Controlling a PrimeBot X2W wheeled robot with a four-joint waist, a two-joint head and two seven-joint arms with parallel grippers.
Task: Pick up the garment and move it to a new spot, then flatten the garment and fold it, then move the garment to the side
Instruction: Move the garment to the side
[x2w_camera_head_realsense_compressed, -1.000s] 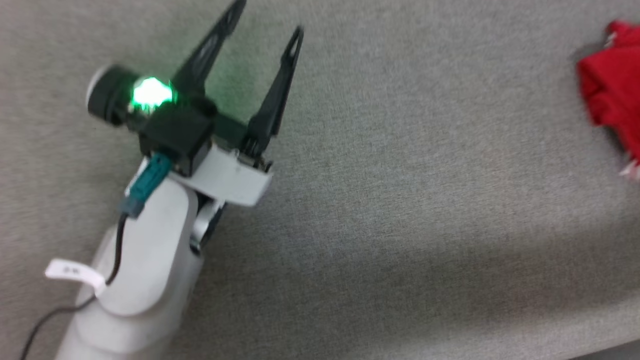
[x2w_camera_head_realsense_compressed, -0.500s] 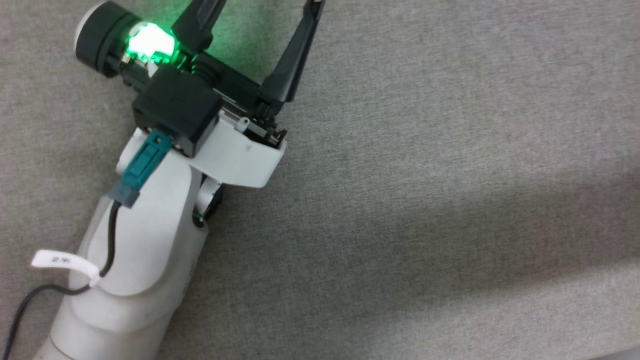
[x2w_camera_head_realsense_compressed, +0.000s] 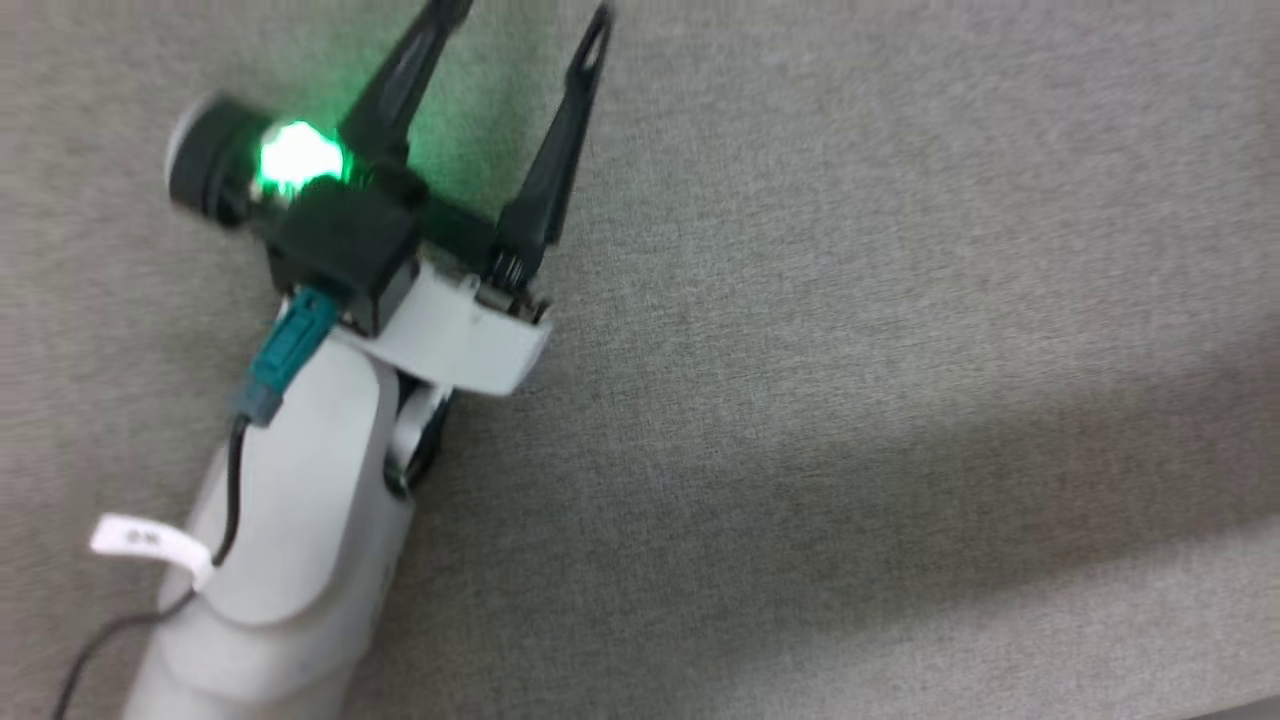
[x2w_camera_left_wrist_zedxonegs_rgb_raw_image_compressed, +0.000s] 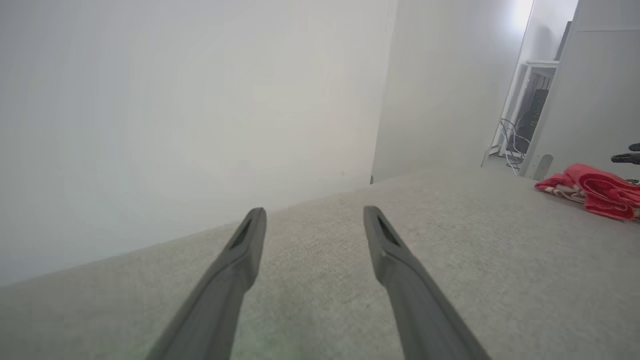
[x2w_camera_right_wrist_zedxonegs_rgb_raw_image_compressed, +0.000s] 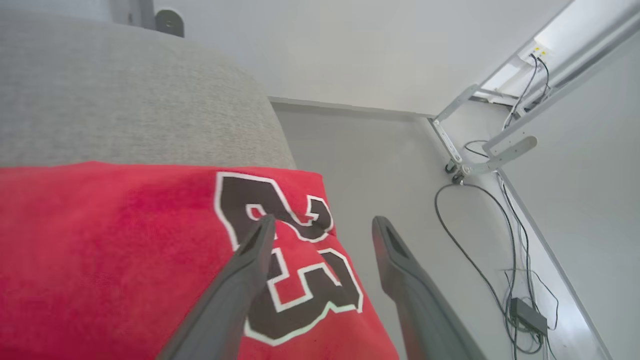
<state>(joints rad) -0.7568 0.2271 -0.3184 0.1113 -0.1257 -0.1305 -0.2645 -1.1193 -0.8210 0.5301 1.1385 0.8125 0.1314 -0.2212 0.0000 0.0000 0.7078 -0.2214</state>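
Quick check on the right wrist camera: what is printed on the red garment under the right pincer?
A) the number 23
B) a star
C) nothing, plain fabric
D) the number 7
A: the right wrist view shows a black 23 outlined in white on the red garment, beneath the open right pincer.

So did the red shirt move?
Yes. Against the table edge, which held steady in the head view, the shirt went right, past the picture's side.
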